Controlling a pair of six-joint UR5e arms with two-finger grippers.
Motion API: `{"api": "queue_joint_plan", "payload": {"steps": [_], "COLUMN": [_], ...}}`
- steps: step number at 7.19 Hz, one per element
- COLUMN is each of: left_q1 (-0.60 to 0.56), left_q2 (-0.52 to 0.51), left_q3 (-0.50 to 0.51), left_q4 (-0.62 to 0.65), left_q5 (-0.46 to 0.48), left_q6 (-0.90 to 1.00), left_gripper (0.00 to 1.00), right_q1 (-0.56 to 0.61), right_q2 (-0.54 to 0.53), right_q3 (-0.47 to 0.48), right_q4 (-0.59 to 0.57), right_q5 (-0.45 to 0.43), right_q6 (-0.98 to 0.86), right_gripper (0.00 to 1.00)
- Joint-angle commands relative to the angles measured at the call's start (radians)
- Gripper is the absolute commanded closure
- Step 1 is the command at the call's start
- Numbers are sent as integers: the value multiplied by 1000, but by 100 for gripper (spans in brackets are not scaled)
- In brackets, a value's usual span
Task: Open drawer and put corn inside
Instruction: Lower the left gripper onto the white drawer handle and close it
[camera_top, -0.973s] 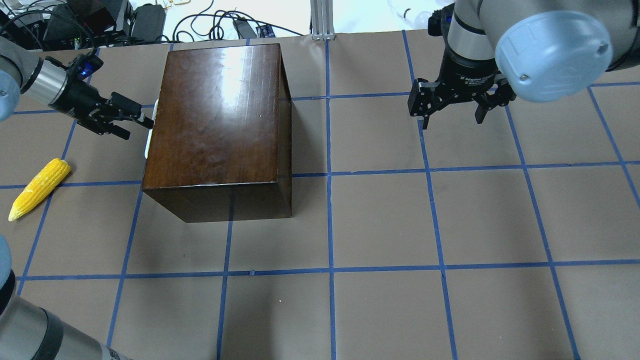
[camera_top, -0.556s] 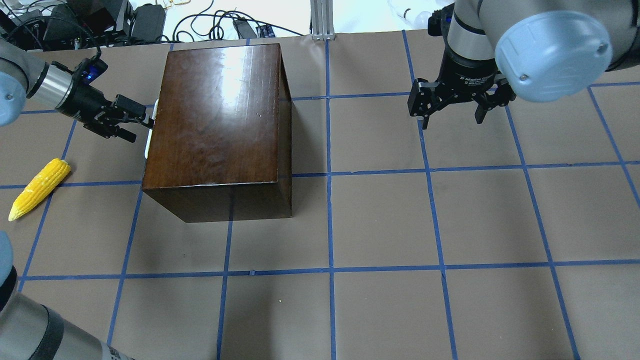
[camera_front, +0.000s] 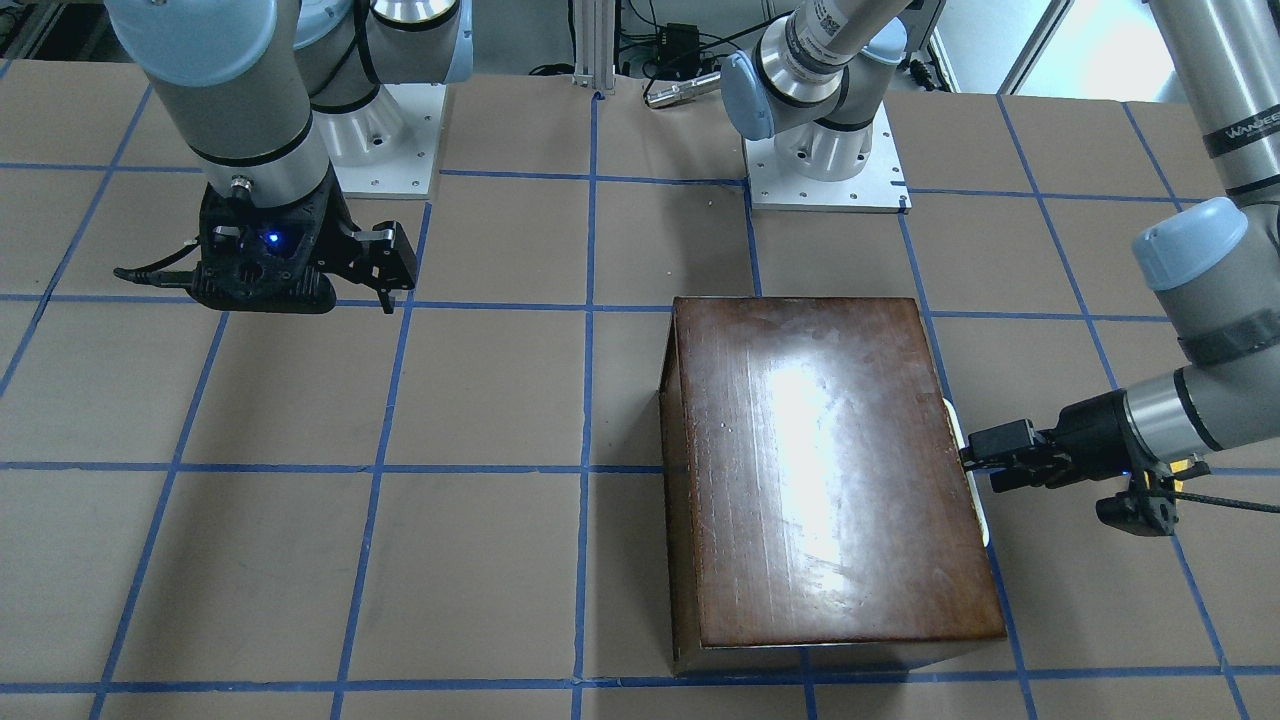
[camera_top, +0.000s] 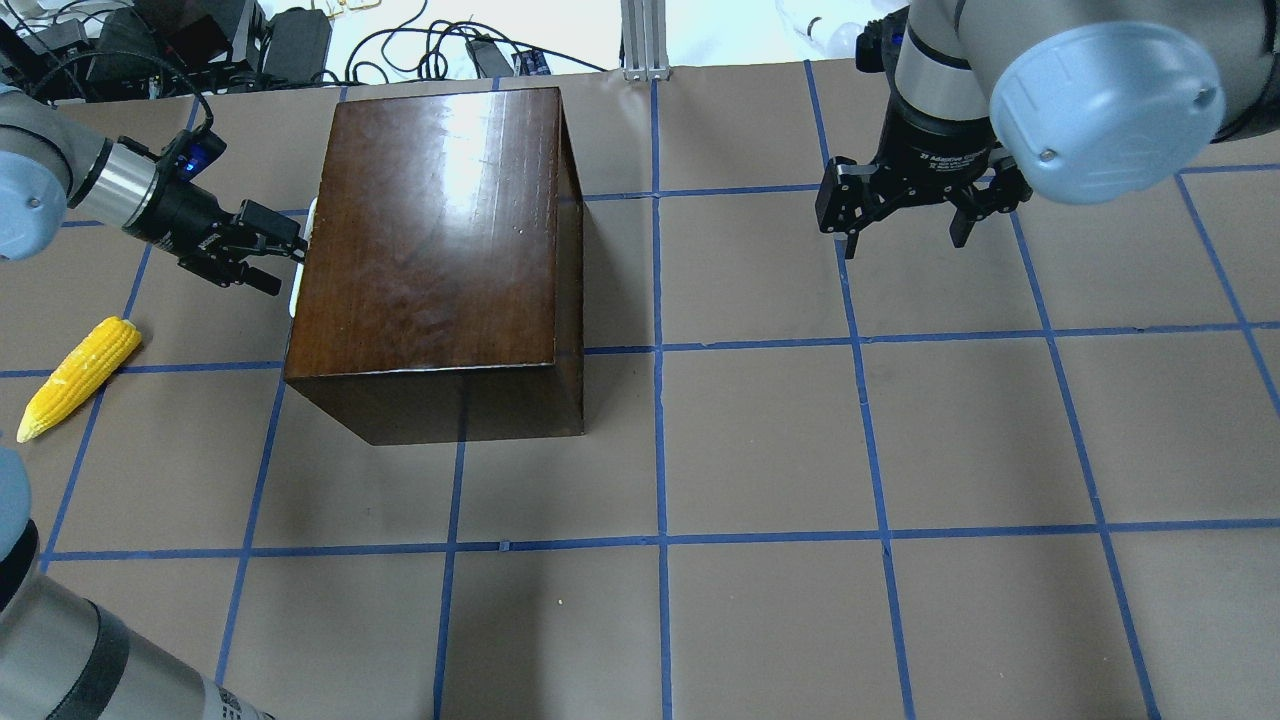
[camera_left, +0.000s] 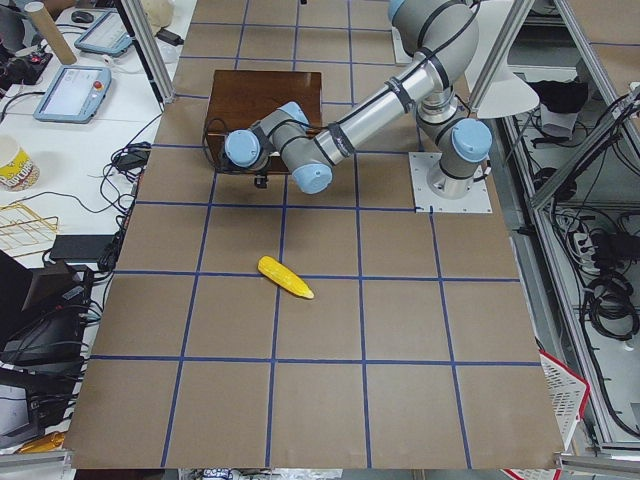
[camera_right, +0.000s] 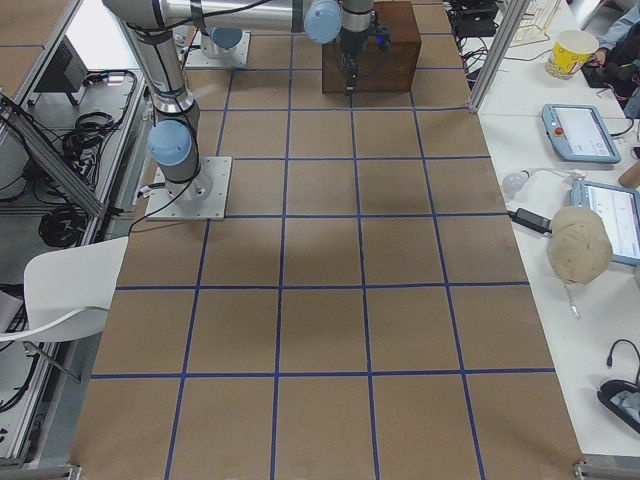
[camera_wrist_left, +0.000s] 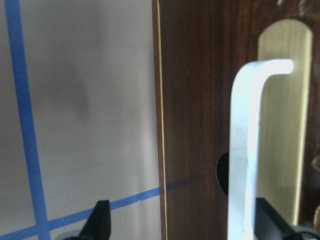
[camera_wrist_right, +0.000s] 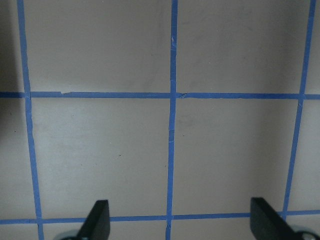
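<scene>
The glossy dark-brown box (camera_top: 430, 230) stands left of the table's middle and also shows in the front view (camera_front: 830, 460). Its drawer is closed. The dark front panel (camera_wrist_left: 195, 100) and the whitish handle (camera_wrist_left: 247, 150) fill the right half of the left wrist view. The handle also shows on the box's left face (camera_top: 303, 255). My left gripper (camera_top: 285, 262) is open at that face, and the handle stands between its fingers (camera_wrist_left: 100, 225), close to the right one. The yellow corn (camera_top: 80, 375) lies on the table to the left of the box. My right gripper (camera_top: 905, 240) is open and empty above the table's far right.
The table is brown paper with a blue tape grid (camera_wrist_right: 172, 95). Cables and power bricks (camera_top: 290, 40) lie beyond the far edge behind the box. An aluminium post (camera_top: 645, 40) stands at the back middle. The robot bases (camera_front: 825, 160) are at the near side.
My left gripper has closed in on the box's left face and come down a little, bringing its fingers around the handle. The right arm, box and corn have not moved.
</scene>
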Motion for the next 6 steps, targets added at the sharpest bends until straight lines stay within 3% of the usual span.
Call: {"api": "queue_joint_plan", "payload": {"steps": [1,6], "left_q1": [0,0], "left_q2": [-9,-15], "left_q3": [-3,-3], "left_q4": [0,3], "left_q5": [-3,2], "left_q6": [-1,0], "left_gripper": [0,0], "right_q1": [0,0], "right_q2": [1,0], "right_q3": [0,0], "right_q4": [-1,-1], "right_q5": [0,0], "right_q6": [0,0], "right_gripper": [0,0]}}
